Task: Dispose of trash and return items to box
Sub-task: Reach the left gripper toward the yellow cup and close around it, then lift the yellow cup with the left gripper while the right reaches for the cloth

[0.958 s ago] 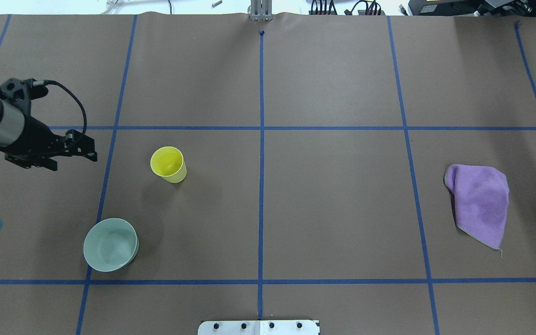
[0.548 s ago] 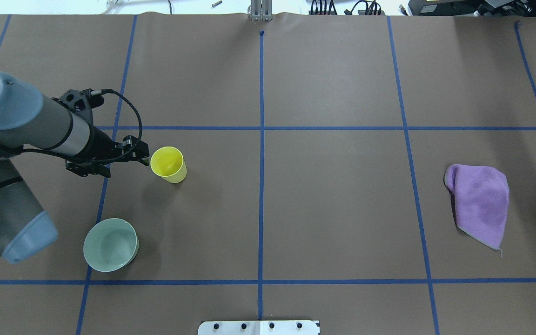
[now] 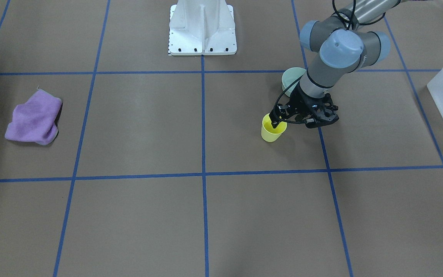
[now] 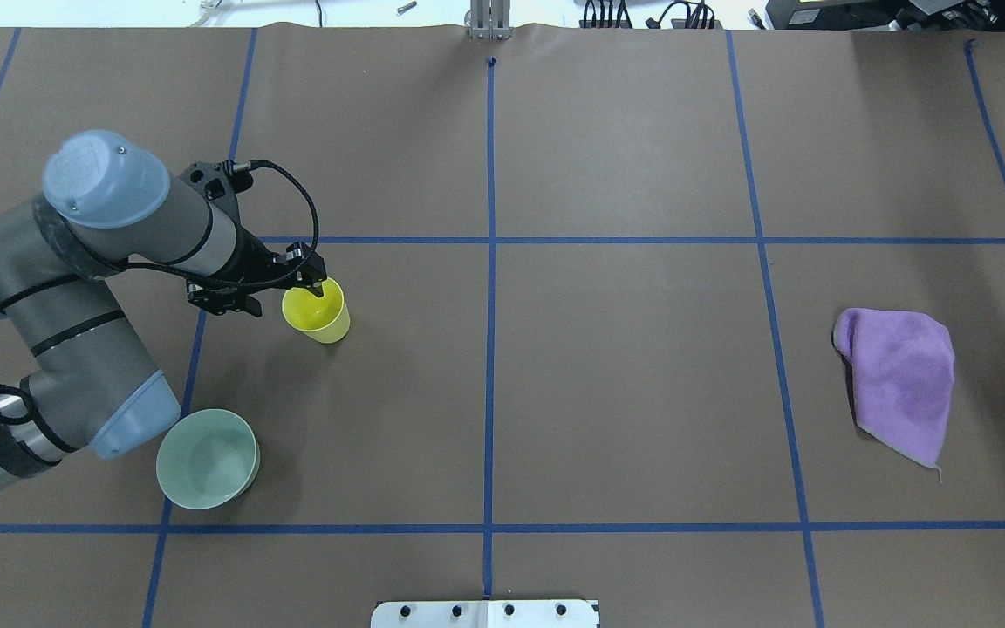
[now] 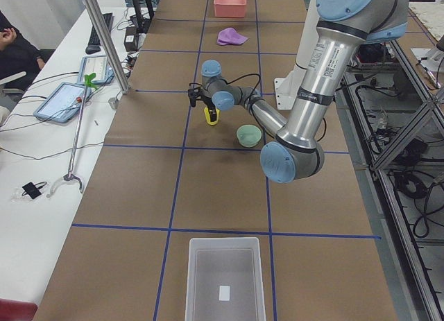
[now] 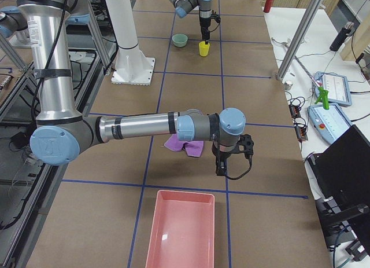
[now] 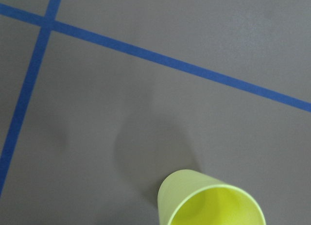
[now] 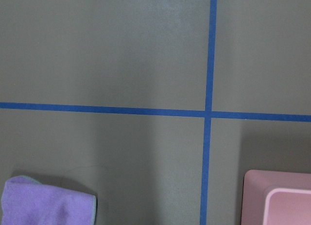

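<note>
Toward the left end of the desk (image 4: 625,392), about midway between its near and far edges, I see one small yellow cup (image 4: 317,312). It is smooth plastic, tapered, and stands upright with its mouth up. My left gripper (image 3: 276,120) hangs at its rim, one finger over the mouth; I cannot tell whether the jaws are spread or pinching the wall. One squat, round, pale-green bowl (image 4: 206,460) sits nearer the robot's edge, apart from the cup. One frosted white rectangular bin (image 5: 208,286) with rounded corners lies at the left end. One crumpled, fuzzy purple cloth (image 4: 899,379) lies toward the right end, one glossy pink tray (image 6: 182,227) beyond it. My right gripper (image 6: 222,166) hovers beside the cloth; its state I cannot tell.
</note>
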Controlling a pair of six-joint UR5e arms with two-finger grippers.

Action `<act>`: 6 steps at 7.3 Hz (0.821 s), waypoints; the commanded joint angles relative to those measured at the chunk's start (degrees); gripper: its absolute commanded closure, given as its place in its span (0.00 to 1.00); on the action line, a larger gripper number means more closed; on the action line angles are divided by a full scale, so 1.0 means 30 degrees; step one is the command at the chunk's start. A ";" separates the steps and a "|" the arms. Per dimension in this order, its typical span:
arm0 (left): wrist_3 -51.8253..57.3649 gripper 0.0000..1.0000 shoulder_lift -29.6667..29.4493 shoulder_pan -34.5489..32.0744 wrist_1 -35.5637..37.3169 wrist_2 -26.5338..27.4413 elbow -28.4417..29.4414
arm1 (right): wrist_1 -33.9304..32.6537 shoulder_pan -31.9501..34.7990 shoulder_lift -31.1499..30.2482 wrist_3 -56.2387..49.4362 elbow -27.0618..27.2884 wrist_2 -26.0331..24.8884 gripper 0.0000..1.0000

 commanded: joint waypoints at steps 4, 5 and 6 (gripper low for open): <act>0.0027 1.00 -0.0133 0.0710 -0.0344 0.0212 0.0360 | 0.0000 -0.0447 0.0000 -0.0029 0.0132 0.0817 0.00; -0.0060 1.00 -0.0017 0.0594 -0.0025 -0.0544 -0.0571 | 0.0029 -0.0739 0.0029 -0.0029 0.0190 0.1078 0.00; -0.0090 1.00 -0.0016 -0.0277 0.0414 -0.2088 -0.1160 | 0.0029 -0.1177 0.0029 0.0000 0.0510 0.1197 0.00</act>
